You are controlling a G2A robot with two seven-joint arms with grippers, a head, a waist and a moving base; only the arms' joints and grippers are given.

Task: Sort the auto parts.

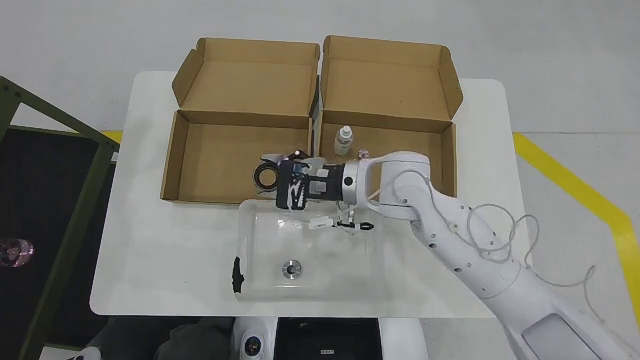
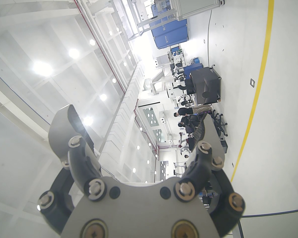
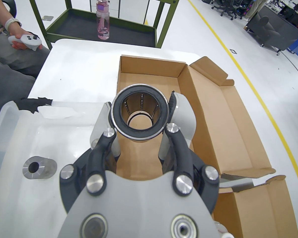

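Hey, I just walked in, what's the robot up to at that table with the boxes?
The right gripper is shut on a black-rimmed bearing, holding it over the near edge of the left cardboard box. A metal cylinder lies in the clear bin in front. A small bottle-shaped part stands in the right cardboard box. The left gripper is open, aimed toward the ceiling.

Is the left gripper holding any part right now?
No, the left gripper is empty: its fingers stand wide apart with nothing between them.
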